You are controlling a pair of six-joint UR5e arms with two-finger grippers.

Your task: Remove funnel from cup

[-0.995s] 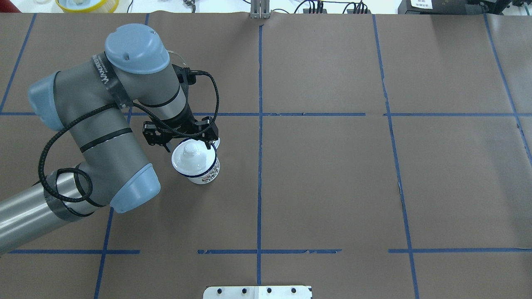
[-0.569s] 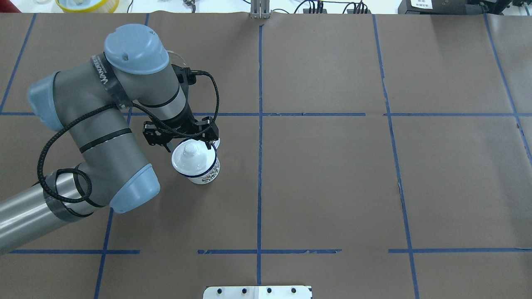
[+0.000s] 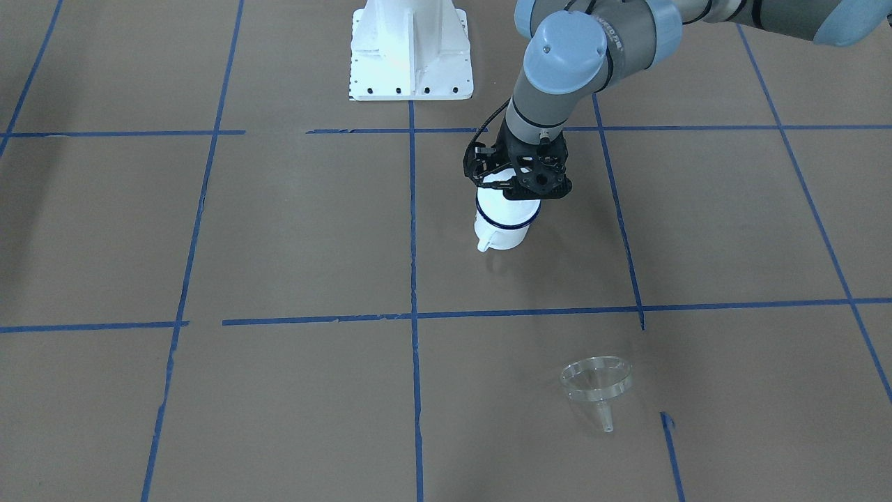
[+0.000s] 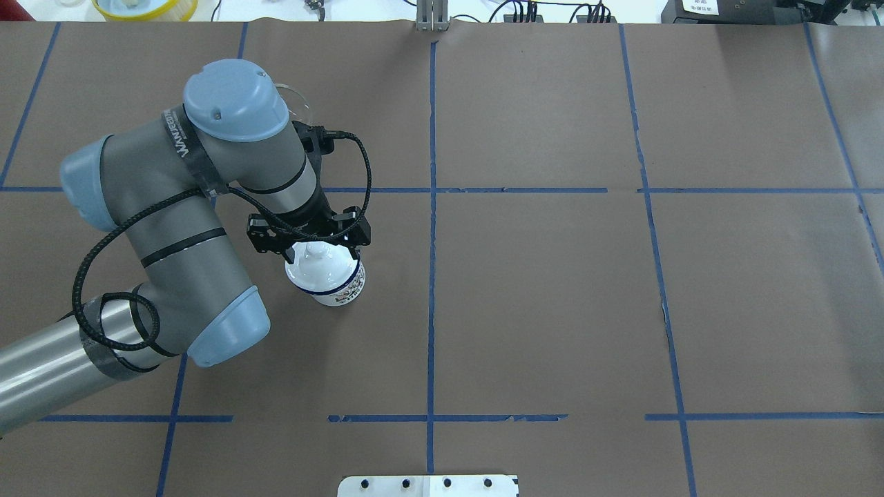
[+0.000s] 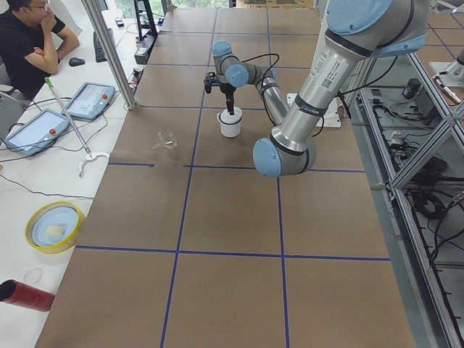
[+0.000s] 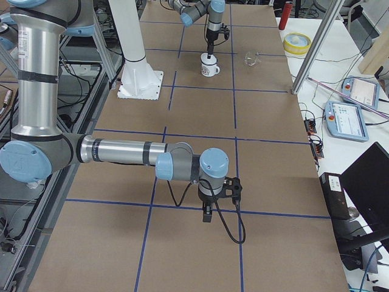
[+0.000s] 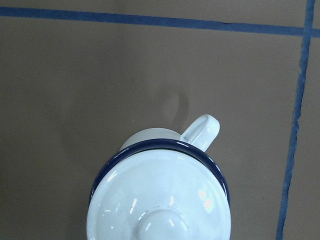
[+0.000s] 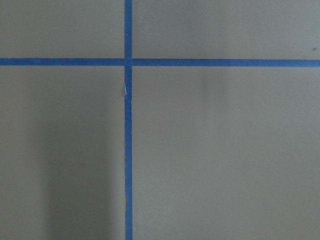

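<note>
The clear funnel (image 3: 597, 382) lies on its side on the brown table, well apart from the cup, spout toward the operators' side. It shows partly behind the left arm in the overhead view (image 4: 297, 100). The cup (image 3: 505, 226), a white mug with a blue rim, stands upright with a white domed lid (image 4: 319, 268) on it. My left gripper (image 4: 321, 250) hangs right over the lid and looks open, jaws on either side of the knob. The left wrist view shows lid (image 7: 160, 200) and handle only. My right gripper (image 6: 208, 213) is low over the table far away; it is open.
The robot's white base plate (image 3: 411, 49) sits at the table's near edge. A yellow bowl (image 5: 52, 226) and a red cylinder (image 5: 25, 293) lie off the table on the operators' side. An operator (image 5: 29, 36) sits there with tablets.
My left gripper has barely moved and is still over the lid. The mug, lid and funnel have not moved.
</note>
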